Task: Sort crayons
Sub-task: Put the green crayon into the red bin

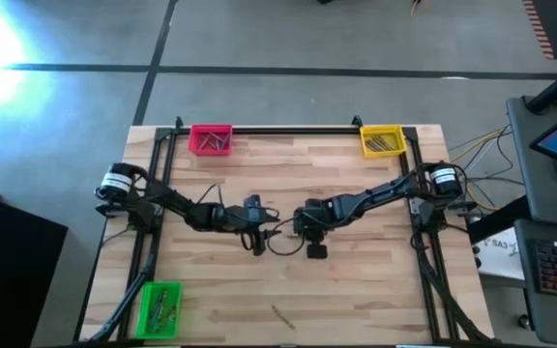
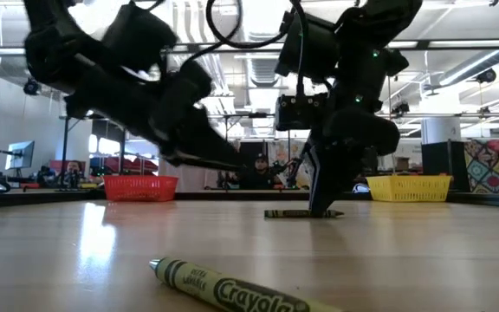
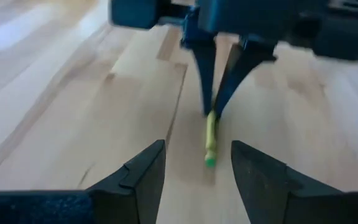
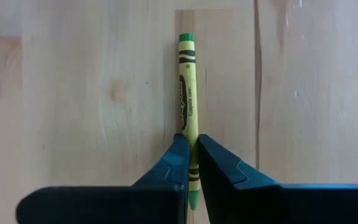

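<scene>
A yellow-green crayon (image 4: 188,93) lies flat on the wooden table near its middle. My right gripper (image 4: 190,140) points down and is shut on it; the hold also shows in the low view (image 2: 323,206). My left gripper (image 3: 197,180) is open and empty. It hangs low just left of the right gripper (image 1: 309,232) and faces the crayon's free end (image 3: 210,160). A second yellow-green crayon (image 2: 223,290) lies loose near the table's front edge (image 1: 283,315). My right gripper pinches the crayon between its two fingers (image 4: 178,163), by its two long sides (image 4: 192,146), nearer one end than the middle. The fingers come from above, pointing down, one on each side of the crayon. The crayon lies level on the table (image 2: 297,213).
A pink bin (image 1: 211,139) stands at the far left, a yellow bin (image 1: 382,141) at the far right and a green bin (image 1: 160,307) at the near left, each with crayons in it. Black frame rails run along the table's sides. A person shows beyond the table (image 2: 258,169).
</scene>
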